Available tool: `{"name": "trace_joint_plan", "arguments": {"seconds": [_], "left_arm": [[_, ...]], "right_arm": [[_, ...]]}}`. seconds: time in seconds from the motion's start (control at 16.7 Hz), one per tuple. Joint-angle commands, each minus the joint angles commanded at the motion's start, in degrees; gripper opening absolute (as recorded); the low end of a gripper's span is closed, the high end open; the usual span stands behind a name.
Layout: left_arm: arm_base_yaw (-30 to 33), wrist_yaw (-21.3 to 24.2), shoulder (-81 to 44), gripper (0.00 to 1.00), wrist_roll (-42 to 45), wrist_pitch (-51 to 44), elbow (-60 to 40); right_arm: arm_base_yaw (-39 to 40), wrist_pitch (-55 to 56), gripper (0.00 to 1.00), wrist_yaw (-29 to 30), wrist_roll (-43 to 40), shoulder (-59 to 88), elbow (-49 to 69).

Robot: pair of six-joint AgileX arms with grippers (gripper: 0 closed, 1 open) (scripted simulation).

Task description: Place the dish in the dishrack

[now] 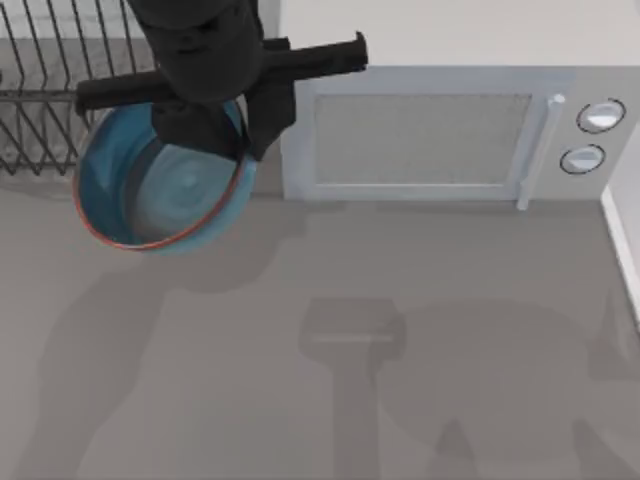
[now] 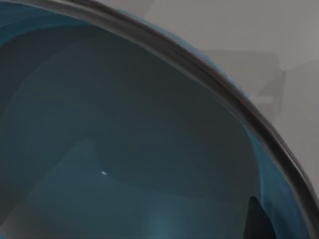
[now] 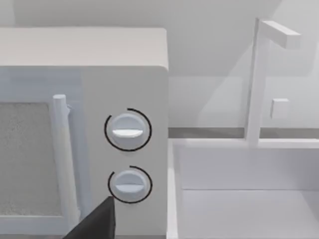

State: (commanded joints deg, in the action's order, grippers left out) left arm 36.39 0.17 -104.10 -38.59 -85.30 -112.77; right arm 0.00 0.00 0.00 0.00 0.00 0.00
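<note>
L arm [image 1: 195, 40] reaches in from the top edge of the top view, a bulky black cylinder w/ a black crossbar, pointing down over the far rim of the dish [image 1: 160, 185]. Left gripper [image 1: 215, 135] sits at that rim, black fingers [image 1: 268, 120] clamped on the dish wall, one inside, one outside. Dish is round, shallow, glossy blue, grey-blue bottom w/ soft sheen, thin orange-red rim line; it sits at the table's [image 1: 330, 350] far left, just in front of the dishrack [image 1: 45, 100] & overlapping its near edge in the top view; can't tell if it's lifted or resting. Rack: dark thin wire, upright tines, rectangular frame. Microwave [image 1: 440, 130] just right of the dish: pale grey box, mesh-textured door panel, vertical bar handle, two round knobs.

L wrist view: dish [image 2: 124, 149] interior close up, smooth curved blue wall, dark rim arc.

R wrist view: microwave [image 3: 99, 124] front w/ both knobs, white sink [image 3: 239, 189] & tap beside it, a dark tip of the right gripper [image 3: 94, 224] at the frame edge; can't tell its finger state.
</note>
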Motion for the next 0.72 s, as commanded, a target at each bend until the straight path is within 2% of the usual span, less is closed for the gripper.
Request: {"name": "trace_joint_plan", "arguments": {"seconds": [0.3, 0.54, 0.72], "left_arm": [[-17.3, 1.1, 12.3, 0.0, 10.8, 21.7, 9.7], [-31.2, 3.5, 25.2, 0.0, 22.2, 42.4, 23.6], [-39.0, 6.2, 36.1, 0.0, 30.2, 56.8, 34.5]], "right_arm": [[0.0, 0.0, 1.0, 0.0, 0.0, 0.0, 0.0], [0.0, 0.0, 1.0, 0.0, 0.0, 0.0, 0.0], [0.0, 0.0, 1.0, 0.0, 0.0, 0.0, 0.0]]}}
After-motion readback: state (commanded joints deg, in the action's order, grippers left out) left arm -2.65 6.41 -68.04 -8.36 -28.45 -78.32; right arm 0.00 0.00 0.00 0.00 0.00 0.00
